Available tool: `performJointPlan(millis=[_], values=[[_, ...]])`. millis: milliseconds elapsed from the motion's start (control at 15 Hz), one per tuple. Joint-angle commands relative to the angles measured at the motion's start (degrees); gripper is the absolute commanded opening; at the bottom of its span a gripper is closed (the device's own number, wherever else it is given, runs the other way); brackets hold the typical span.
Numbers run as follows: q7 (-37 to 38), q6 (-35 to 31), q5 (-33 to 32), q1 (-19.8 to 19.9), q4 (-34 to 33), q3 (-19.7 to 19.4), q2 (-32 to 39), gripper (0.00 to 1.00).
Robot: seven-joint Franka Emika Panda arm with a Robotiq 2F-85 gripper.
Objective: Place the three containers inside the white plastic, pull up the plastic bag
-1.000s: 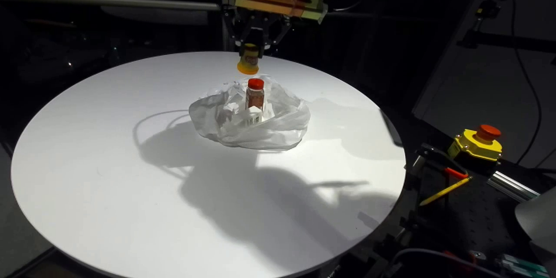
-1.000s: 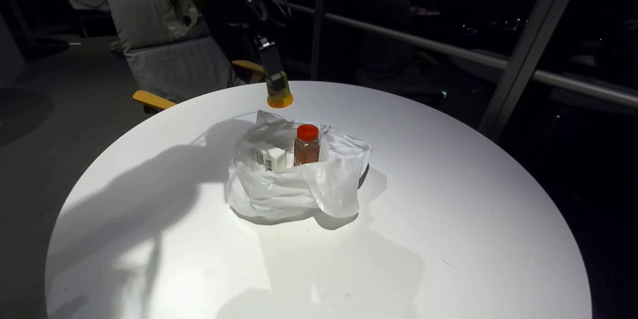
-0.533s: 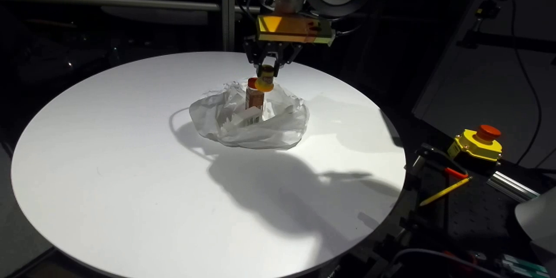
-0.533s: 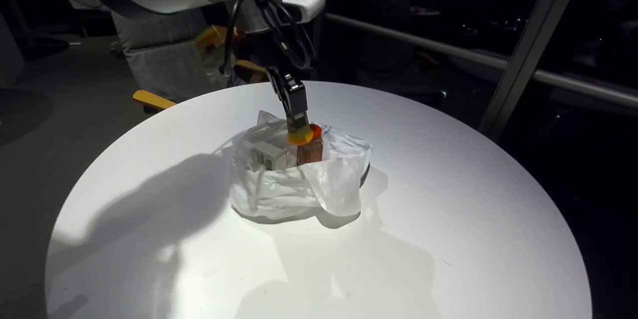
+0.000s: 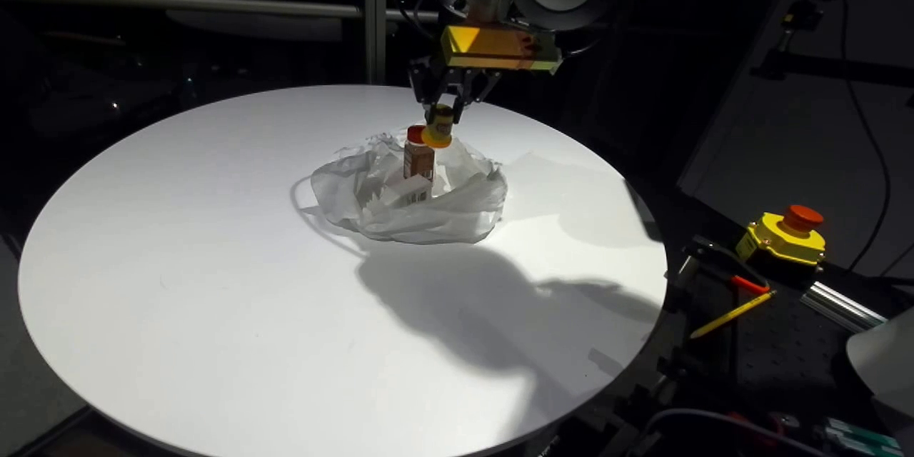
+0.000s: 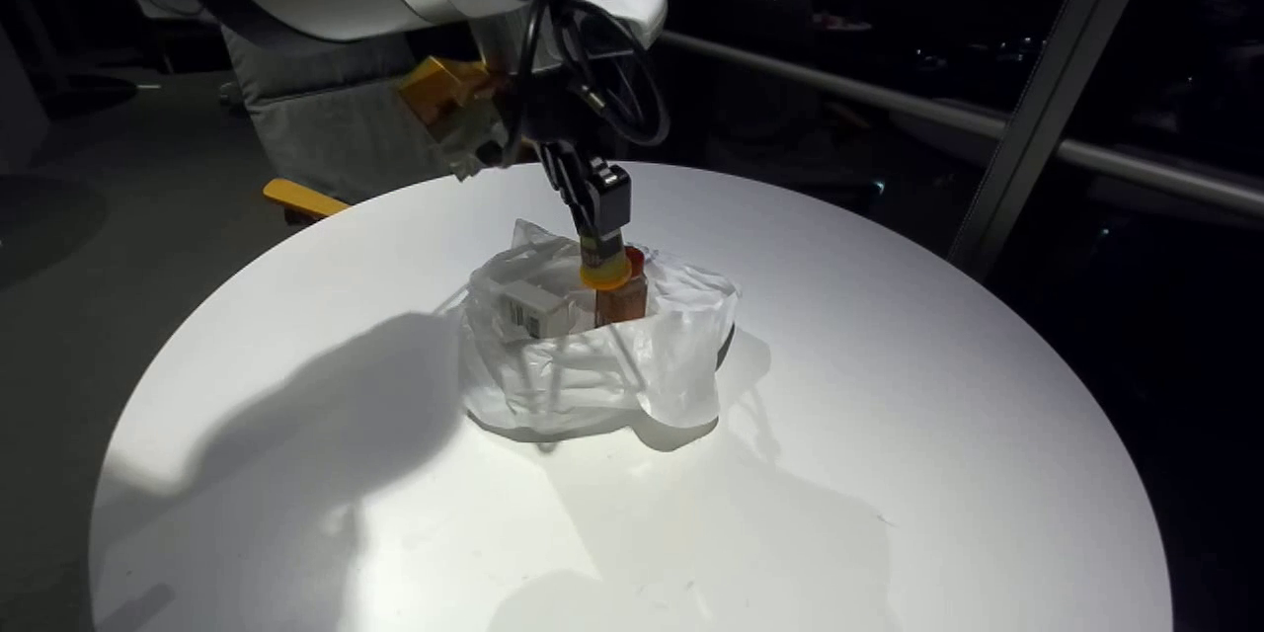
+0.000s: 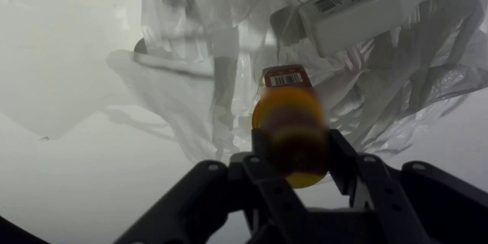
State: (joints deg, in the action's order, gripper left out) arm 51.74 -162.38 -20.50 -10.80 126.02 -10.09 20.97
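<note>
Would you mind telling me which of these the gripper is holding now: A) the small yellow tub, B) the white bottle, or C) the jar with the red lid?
A: the wrist view shows the gripper with the small yellow tub pinched between its fingers, while the jar with the red lid and the white bottle stand or lie in the bag.

No wording is legible. Barcodes (image 7: 286, 79) mark the white container (image 7: 364, 21) and red-capped bottle (image 5: 420, 161); the label (image 5: 443, 127) on the yellow container (image 5: 438, 136) is blurred.
</note>
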Motion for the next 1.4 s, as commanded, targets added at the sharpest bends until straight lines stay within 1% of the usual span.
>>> performJointPlan(millis=[0, 133, 267, 333, 533, 667, 800, 933, 1000, 1067, 1133, 1200, 1267, 1333], values=[[-9.93, -7.59, 6.95, 4.05, 5.71, 3.67, -1.93, 0.17], [-15.10, -10.38, 10.21, 4.89, 7.25, 4.26, -1.77, 0.17], [-21.36, -12.79, 15.57, 7.21, 9.15, 7.22, -2.58, 0.17], [-23.93, -13.17, 17.48, 7.64, 9.72, 7.78, -2.74, 0.17], [-31.94, -13.59, 23.41, 10.18, 11.74, 11.38, -4.03, 0.17], [-34.99, -12.83, 24.52, 10.00, 12.19, 11.51, -3.74, 0.17], [-35.57, -13.74, 24.22, 8.40, 11.99, 10.01, -2.32, 0.17], [-34.02, -15.79, 22.42, 4.85, 11.64, 6.42, -1.03, 0.17], [-33.60, -16.28, 22.08, 3.35, 11.38, 4.99, -0.53, 0.67], [-33.12, -16.81, 22.51, 2.19, 11.05, 4.10, -0.03, 0.67], [-33.02, -16.19, 23.40, 1.74, 10.75, 3.94, -0.22, 0.73], [-32.40, -14.53, 24.02, 0.94, 10.60, 3.32, -0.98, 0.81], [-31.95, -12.23, 25.45, 1.68, 10.44, 4.24, -2.55, 0.88], [-31.06, -11.03, 26.25, 1.44, 10.50, 3.86, -3.82, 0.97]])
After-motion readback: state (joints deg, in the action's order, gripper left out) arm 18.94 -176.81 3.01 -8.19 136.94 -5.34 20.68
